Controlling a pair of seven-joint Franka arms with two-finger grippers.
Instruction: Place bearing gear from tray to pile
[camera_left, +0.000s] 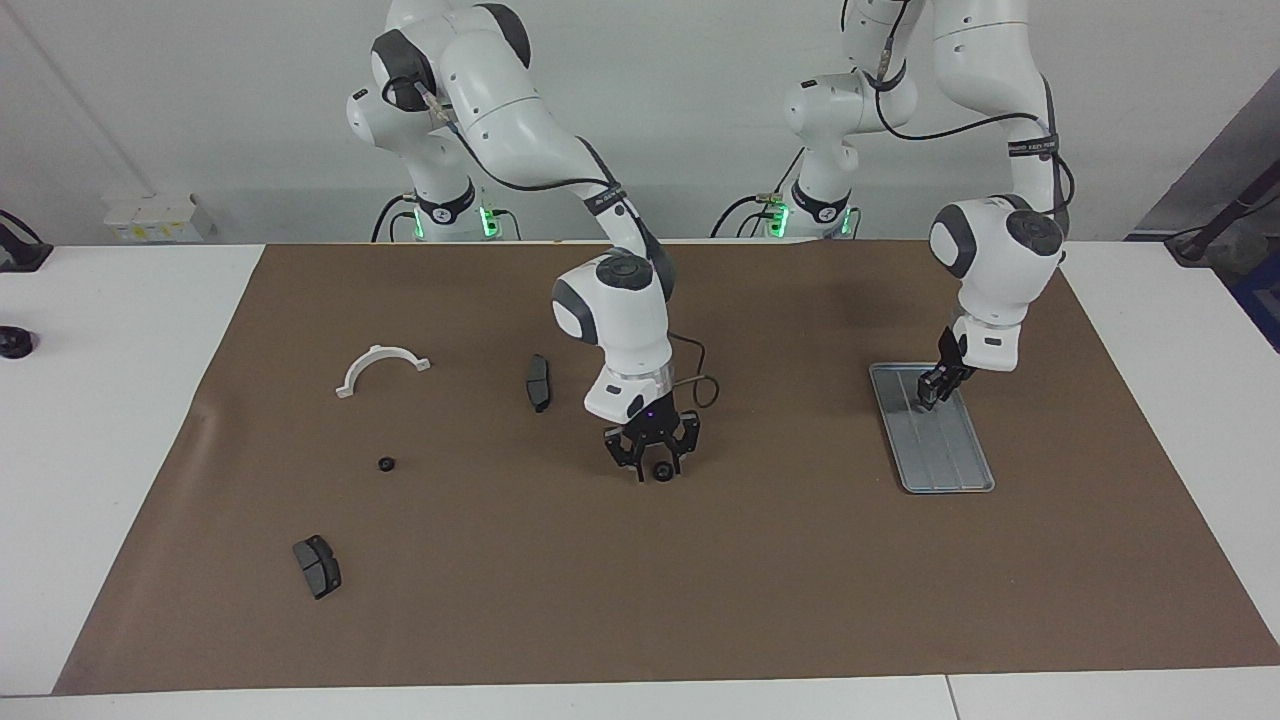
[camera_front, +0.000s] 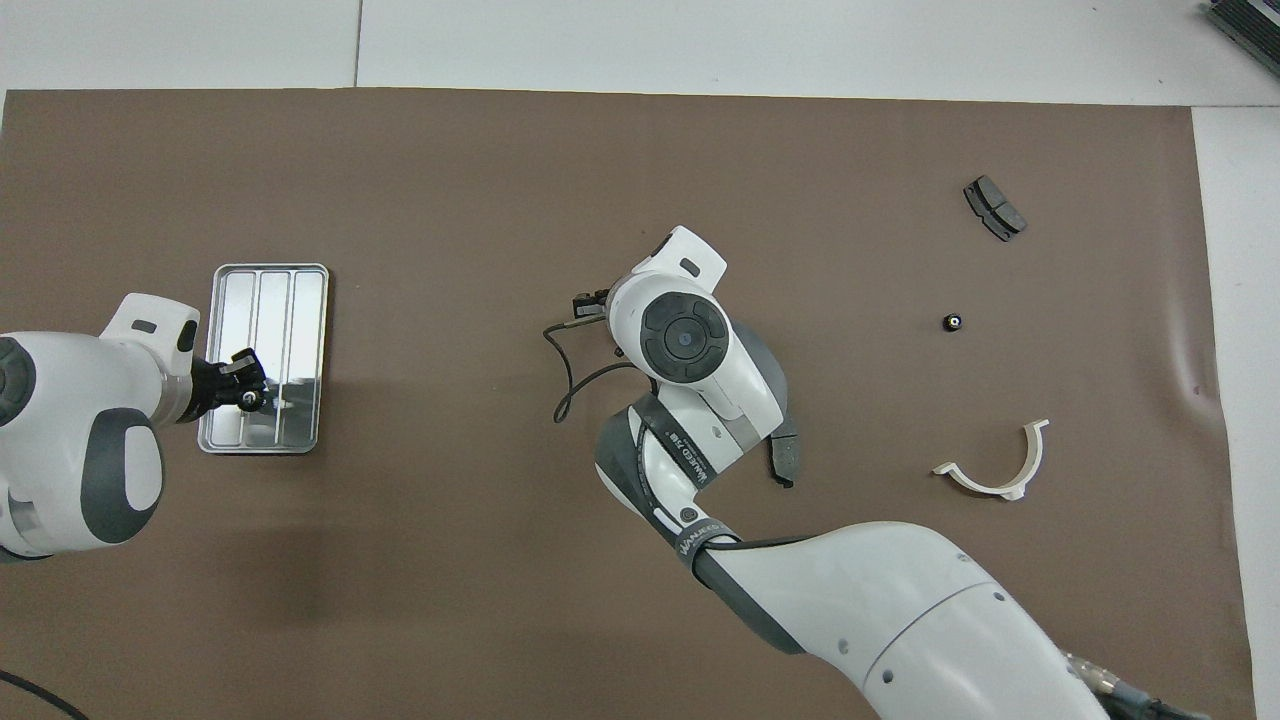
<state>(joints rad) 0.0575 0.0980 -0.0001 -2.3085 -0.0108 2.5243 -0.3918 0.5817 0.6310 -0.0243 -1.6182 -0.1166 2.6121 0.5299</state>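
right gripper (camera_left: 652, 462): low over mat centre, fingers spread around a small black gear (camera_left: 662, 472), not pinching
left gripper (camera_left: 932, 388): over tray (camera_left: 945, 470), fingers partly open, cannot tell if gripping anything
tray: toward left arm's end
pile: second gear (camera_left: 386, 464), white bracket (camera_left: 381, 367), brake pad (camera_left: 317, 566), second pad (camera_left: 538, 383); all spread toward right arm's end

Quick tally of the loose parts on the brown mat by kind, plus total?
Dark grey brake pads: 2
Small black round gears: 2, one alone on the mat, one between the right gripper's open fingers
White half-ring bracket: 1
Silver-grey ridged metal tray: 1, under the left gripper
Total: 6
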